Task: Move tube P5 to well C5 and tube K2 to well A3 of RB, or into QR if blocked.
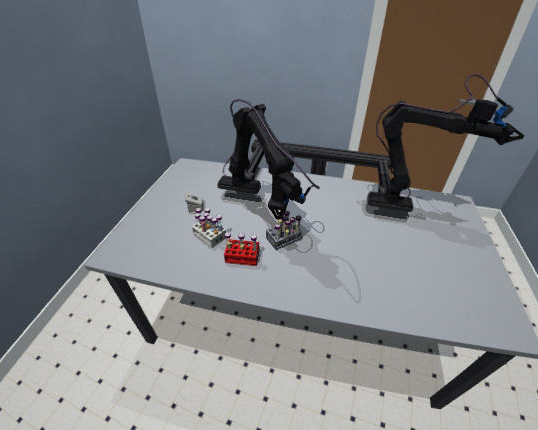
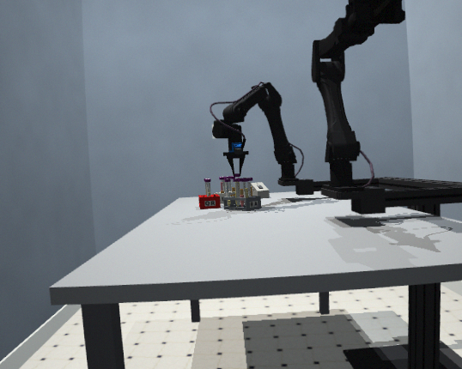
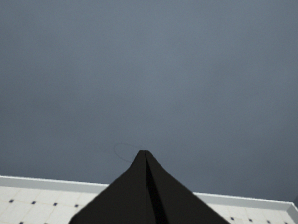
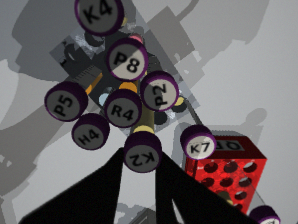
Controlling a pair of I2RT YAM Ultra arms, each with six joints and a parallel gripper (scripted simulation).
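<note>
Right pincer [image 1: 278, 214] [image 2: 237, 175] [image 4: 140, 159] pinching K2 [image 4: 142, 153] by its cap, over RA [image 1: 284, 239] [image 2: 240, 206]. Left pincer [image 1: 521, 135] [image 3: 145, 152] pressed together, empty. K2 probably light, stiff, slick; cap grip okay, could tilt. P5 [image 4: 65, 102] among RA's tubes.
</note>
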